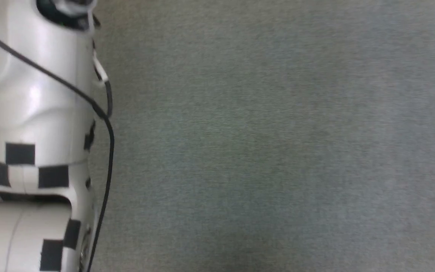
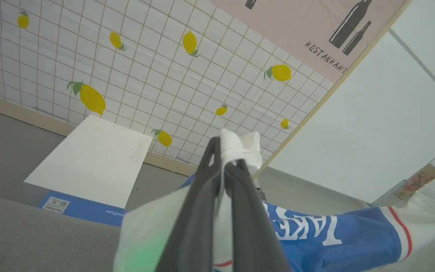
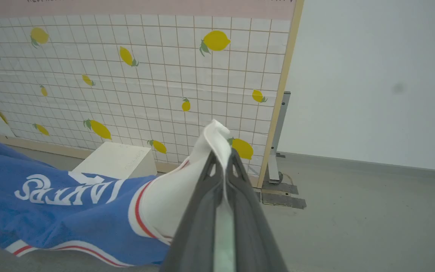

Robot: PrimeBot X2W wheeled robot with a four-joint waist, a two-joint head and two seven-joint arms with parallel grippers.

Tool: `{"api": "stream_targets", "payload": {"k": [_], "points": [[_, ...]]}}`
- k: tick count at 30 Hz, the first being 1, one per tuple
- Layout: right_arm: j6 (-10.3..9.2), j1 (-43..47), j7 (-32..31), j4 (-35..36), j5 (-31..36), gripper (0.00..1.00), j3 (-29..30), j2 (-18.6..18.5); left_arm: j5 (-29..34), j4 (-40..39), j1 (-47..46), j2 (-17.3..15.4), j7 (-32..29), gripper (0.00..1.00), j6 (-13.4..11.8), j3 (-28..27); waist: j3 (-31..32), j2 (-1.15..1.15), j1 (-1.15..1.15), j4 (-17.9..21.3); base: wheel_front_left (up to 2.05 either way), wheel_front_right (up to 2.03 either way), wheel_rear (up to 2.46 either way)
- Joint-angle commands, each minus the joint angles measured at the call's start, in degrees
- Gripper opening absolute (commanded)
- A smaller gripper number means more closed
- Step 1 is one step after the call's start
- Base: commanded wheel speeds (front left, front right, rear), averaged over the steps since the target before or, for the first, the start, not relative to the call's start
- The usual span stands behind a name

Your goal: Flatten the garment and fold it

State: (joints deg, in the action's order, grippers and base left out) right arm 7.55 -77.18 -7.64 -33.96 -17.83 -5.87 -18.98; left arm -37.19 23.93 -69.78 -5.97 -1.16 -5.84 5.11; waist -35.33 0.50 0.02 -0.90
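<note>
Jaws, left and right, tight on the garment (image 3: 70, 215).

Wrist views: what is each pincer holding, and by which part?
The bright blue jersey T-shirt with white sleeves: left pincer pinches one white sleeve, right pincer the other sleeve at its edge.

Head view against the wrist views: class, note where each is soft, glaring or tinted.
Head view: soft all over, a sheen on the white robot body. Left wrist view: left tool blurs near the lens, green cast on white cloth of the garment. Right wrist view: even light, lettering crisp.
</note>
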Motion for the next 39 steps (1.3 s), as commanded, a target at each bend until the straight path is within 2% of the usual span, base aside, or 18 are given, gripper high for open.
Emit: {"api": "stream_targets", "payload": {"k": [1, 5, 9, 14, 15, 20, 24, 31, 34, 39], "points": [[-0.06, 2.3, 0.4, 1.4, -2.0, 0.0, -0.4, -1.1, -1.1, -0.3, 1.7, 0.0, -0.6, 0.0, 0.6, -0.4, -0.7, -0.5, -0.02, -1.5, 0.0, 0.0, 0.0], [-0.06, 9.8, -0.5, 6.2, -7.9, 0.0, -0.7, -4.2, -4.8, -2.4, 7.8, 0.5, -3.7, 0.0, 0.5, -1.7, 1.2, -0.5, -0.02, -1.8, 0.0, 0.0, 0.0], [-0.06, 18.8, -1.7, 12.3, -12.3, 0.0, 1.8, -6.8, -7.8, -8.1, 16.0, 0.5, -6.4, 0.0, 0.3, -2.8, 3.2, -0.5, -0.02, -1.6, 0.0, 0.0, 0.0], [-0.06, 31.9, -3.0, 19.5, -15.7, 0.0, 7.2, -6.8, -8.5, -16.9, 29.3, 0.0, -7.2, 0.0, -0.4, -3.3, 7.0, -0.5, -0.02, -1.2, 0.0, 0.0, 0.0], [-0.06, 36.8, -3.6, 22.2, -16.5, 0.0, 9.3, -5.6, -8.4, -19.6, 34.8, 0.0, -7.1, 0.0, -1.3, -3.4, 8.6, -0.5, -0.02, -0.8, 0.0, 0.0, 0.0], [-0.06, 50.1, -4.5, 29.1, -17.0, 0.0, 14.6, -0.3, -10.5, -25.7, 49.9, 1.5, -5.0, 0.0, -4.0, -4.9, 13.6, -0.5, -0.02, 0.3, 0.0, 0.0, 0.0], [-0.06, 57.4, -5.7, 32.6, -17.3, 0.0, 17.8, 4.0, -9.2, -27.8, 58.2, 1.7, -2.9, 0.0, -3.6, -3.7, 16.4, -0.5, -0.02, 0.5, 0.0, 0.0, 0.0], [-0.06, 67.9, -8.0, 37.1, -17.3, 0.0, 22.6, 11.4, -9.4, -28.3, 68.0, 2.1, -1.7, 0.0, -3.0, -2.1, 21.5, -0.5, -0.02, 0.3, 0.0, 0.0, 0.0], [-0.06, 72.5, -10.6, 38.7, -17.7, 0.0, 23.6, 13.4, -9.3, -29.2, 71.1, 1.8, -1.4, 0.0, -2.8, -2.0, 23.4, -0.5, -0.02, 0.2, 0.0, 0.0, 0.0], [-0.06, 79.2, -13.2, 42.0, -17.7, 0.0, 25.9, 15.4, -8.7, -31.2, 76.2, 0.5, -2.0, 0.0, -3.8, -2.5, 26.2, -0.5, -0.02, 0.7, 0.0, 0.0, 0.0]]}}
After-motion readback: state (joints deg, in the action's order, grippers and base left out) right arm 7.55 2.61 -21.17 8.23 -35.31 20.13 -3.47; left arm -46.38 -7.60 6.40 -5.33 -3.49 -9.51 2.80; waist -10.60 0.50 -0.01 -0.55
